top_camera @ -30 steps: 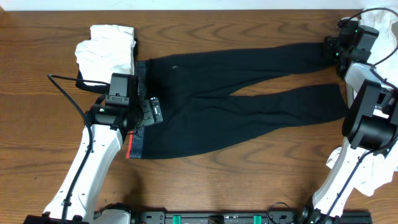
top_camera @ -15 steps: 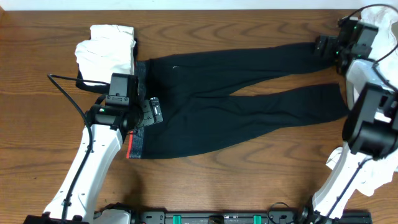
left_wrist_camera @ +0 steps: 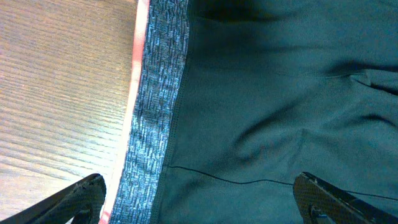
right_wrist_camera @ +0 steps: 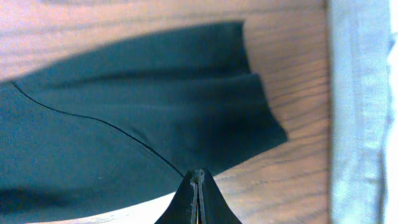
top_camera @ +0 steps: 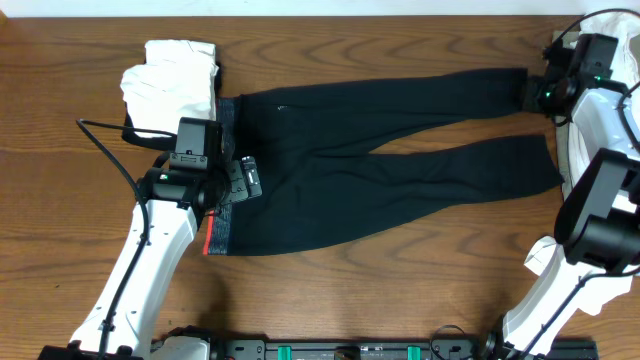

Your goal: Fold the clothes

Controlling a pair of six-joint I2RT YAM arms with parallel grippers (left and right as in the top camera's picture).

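Observation:
Black leggings (top_camera: 350,170) lie flat across the table, waistband to the left and both legs running right. The grey waistband with its red edge (left_wrist_camera: 155,112) shows in the left wrist view. My left gripper (top_camera: 245,180) hovers over the waistband, wide open, its fingers straddling the band and the black fabric (left_wrist_camera: 199,199). My right gripper (top_camera: 540,92) is at the end of the upper leg. It is shut, its tips (right_wrist_camera: 198,174) above the black fabric near the cuff (right_wrist_camera: 249,118).
A folded white garment (top_camera: 172,80) sits at the back left, just beyond the waistband. Pale fabric (top_camera: 612,25) lies at the back right corner, seen as a grey-white strip (right_wrist_camera: 360,112) beside the cuff. More white cloth (top_camera: 590,285) lies at the front right.
My right gripper opened wide over the upper leg's end, shifted right and closed at the cuff. The leg's end has moved slightly right. The left arm has not moved.

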